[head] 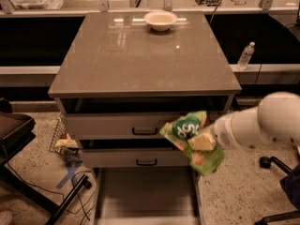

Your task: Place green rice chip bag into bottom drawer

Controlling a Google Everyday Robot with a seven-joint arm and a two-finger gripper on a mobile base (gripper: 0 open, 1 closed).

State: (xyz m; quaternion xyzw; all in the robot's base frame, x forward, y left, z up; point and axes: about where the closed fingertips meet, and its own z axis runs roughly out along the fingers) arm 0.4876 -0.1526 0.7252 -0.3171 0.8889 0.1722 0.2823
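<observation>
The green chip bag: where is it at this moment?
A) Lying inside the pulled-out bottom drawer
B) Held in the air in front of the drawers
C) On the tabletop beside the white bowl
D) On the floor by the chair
B: the pincer, at the end of the arm coming in from the right, grips the green rice chip bag in front of the upper drawers, above the open bottom drawer.
</observation>
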